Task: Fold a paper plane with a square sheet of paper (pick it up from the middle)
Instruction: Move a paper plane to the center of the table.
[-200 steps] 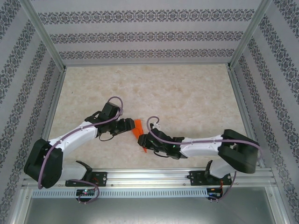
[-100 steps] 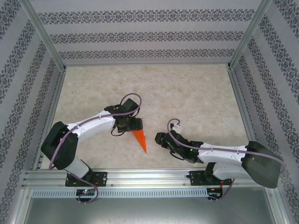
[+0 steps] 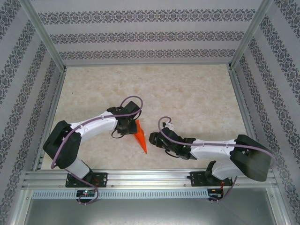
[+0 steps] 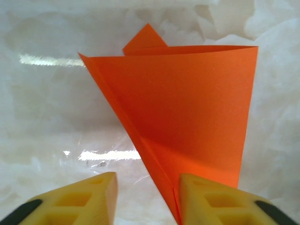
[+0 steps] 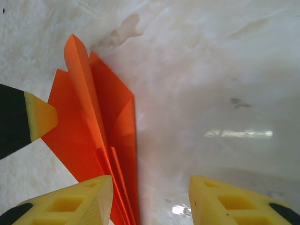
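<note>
My left tool (image 4: 147, 182) hangs open over the pale marbled tabletop (image 3: 187, 93). The narrow, bright orange folded paper plane (image 3: 140, 139) lies there between my arms, its edge against one finger. My right tool (image 5: 151, 183) is open too, just beside the plane.
</note>
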Tool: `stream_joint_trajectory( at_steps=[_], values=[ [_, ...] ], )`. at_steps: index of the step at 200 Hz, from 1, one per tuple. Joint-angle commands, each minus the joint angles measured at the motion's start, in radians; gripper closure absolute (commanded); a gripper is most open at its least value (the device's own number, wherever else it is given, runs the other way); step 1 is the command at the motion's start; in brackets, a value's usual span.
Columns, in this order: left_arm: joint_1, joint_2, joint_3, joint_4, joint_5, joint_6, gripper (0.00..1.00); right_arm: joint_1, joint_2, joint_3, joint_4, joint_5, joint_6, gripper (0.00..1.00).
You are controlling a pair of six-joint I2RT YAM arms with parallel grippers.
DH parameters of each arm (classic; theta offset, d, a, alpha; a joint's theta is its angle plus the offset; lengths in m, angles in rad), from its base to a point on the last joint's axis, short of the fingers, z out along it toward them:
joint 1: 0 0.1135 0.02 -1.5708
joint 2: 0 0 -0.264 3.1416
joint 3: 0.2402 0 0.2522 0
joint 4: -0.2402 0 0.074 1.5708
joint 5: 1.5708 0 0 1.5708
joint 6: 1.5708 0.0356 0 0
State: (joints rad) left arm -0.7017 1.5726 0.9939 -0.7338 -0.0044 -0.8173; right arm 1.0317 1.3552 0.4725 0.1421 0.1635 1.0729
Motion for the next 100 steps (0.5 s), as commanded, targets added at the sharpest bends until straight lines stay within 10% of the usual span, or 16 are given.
stream_joint_trajectory(
  at_steps=[1,100],
  values=[
    [-0.010,-0.067,-0.042,-0.014,-0.036,-0.007,0.68,-0.002,0.058,0.056,0.066,-0.081,-0.076,0.53],
    [-0.009,-0.098,-0.125,0.034,-0.031,0.030,0.94,-0.010,0.290,0.243,0.033,-0.215,-0.199,0.51]
  ],
)
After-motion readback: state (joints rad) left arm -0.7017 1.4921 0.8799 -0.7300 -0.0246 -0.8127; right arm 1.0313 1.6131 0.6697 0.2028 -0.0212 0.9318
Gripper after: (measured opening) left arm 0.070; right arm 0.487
